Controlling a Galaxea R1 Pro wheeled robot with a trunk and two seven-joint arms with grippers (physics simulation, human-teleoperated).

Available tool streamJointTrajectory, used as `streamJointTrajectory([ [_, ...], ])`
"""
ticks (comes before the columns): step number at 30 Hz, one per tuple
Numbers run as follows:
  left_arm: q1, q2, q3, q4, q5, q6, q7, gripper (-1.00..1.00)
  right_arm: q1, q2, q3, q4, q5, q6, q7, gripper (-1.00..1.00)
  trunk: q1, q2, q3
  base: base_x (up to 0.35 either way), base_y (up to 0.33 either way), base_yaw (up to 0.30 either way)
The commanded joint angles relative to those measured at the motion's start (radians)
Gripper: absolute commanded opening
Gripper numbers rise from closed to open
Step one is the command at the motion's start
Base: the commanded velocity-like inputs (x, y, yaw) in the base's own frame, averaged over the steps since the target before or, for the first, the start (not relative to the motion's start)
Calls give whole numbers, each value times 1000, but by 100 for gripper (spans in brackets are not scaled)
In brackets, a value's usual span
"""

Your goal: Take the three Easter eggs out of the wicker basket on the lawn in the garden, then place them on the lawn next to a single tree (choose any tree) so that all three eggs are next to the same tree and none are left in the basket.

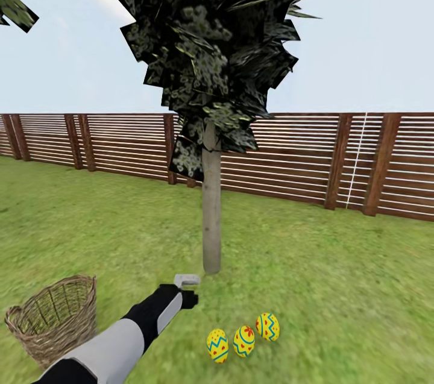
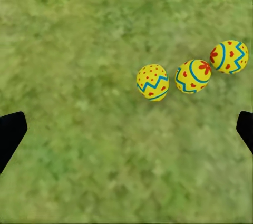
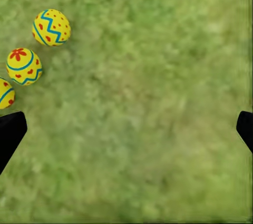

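Right up close, the robot's grey and black left arm reaches out over the short green grass of the lawn (image 1: 337, 299). Its left pincer (image 1: 187, 290) hangs above the grass with its black fingers (image 2: 10, 134) wide apart and holding nothing. The right pincer (image 3: 126, 129) is spread wide too, over bare grass. Three bright yellow eggs with red flowers and blue zigzags (image 1: 243, 340) lie in a short row on the lawn, near the foot of the tree with the pale bare trunk (image 1: 211, 215). The round brown wicker basket (image 1: 54, 317) stands on the grass beside the left arm, away from the eggs. Behind the tree runs a brown wooden slat fence (image 1: 289, 155).
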Motion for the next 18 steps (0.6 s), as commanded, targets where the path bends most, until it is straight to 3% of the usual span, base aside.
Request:
streamJointTrajectory([
  [1, 2, 2, -8, 2, 10, -6, 8, 100, -1, 2, -3, 20, 8, -15, -9, 100, -4, 6, 2, 0, 0, 0],
  [5, 45, 15, -8, 18, 8, -61, 8, 100, -1, 7, -4, 147, 11, -107, -76, 100, -19, 34, 15, 0, 0, 0],
  [12, 133, 38, -8, 30, 8, -133, 7, 100, 2, 8, -10, 326, 11, -254, -103, 100, -46, 83, 36, 0, 0, 0],
  [18, 190, 59, -9, 61, 8, -207, 5, 100, 5, 8, -11, 432, 11, -303, -129, 100, -69, 125, 55, 0, 0, 0],
])
